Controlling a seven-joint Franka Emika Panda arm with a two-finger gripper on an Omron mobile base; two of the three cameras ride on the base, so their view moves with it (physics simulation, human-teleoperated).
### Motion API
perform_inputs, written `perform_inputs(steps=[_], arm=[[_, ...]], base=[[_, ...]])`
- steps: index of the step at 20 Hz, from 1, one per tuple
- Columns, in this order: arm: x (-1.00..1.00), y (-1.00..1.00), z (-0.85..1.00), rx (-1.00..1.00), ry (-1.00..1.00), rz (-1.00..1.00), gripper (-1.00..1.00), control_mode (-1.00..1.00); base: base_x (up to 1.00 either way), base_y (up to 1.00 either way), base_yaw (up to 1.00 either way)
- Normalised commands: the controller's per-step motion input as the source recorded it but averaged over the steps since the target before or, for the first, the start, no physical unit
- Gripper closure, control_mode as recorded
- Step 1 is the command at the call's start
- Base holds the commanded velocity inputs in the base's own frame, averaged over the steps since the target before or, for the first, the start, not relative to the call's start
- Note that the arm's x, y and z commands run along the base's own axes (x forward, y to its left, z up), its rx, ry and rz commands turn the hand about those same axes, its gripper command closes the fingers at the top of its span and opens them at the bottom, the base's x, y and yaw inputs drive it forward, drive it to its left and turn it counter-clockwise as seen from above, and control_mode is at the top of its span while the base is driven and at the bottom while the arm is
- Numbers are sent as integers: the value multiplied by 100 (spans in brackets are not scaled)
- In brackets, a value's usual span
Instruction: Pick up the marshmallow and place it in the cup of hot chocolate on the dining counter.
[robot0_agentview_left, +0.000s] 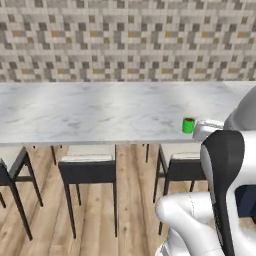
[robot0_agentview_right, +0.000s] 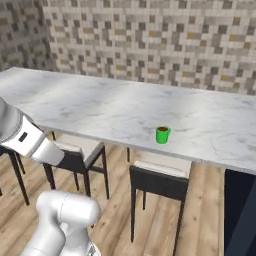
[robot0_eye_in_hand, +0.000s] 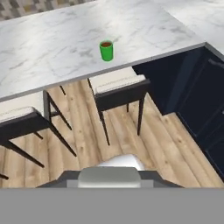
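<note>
Cup of hot chocolate (robot0_agentview_right: 162, 134) stands near the counter (robot0_agentview_right: 100, 107) edge (above a stool (robot0_agentview_right: 159, 179)); claw shut, grasp unclear.

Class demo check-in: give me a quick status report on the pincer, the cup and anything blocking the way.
Pincer shut. Cup of hot chocolate upright near the front edge of the dining counter, untouched. Stools tucked below; counter around the cup bare.
</note>
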Motion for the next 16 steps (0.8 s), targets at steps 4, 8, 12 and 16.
perform_inputs(steps=[4,8,12,16], arm=[[0,0,0,0,0,0,100,100],[0,0,0,0,0,0,100,100],[0,0,0,0,0,0,100,100],[0,0,0,0,0,0,100,100]], base=[[95,-92,11],[100,-67,1],[100,-29,0],[100,0,-20]])
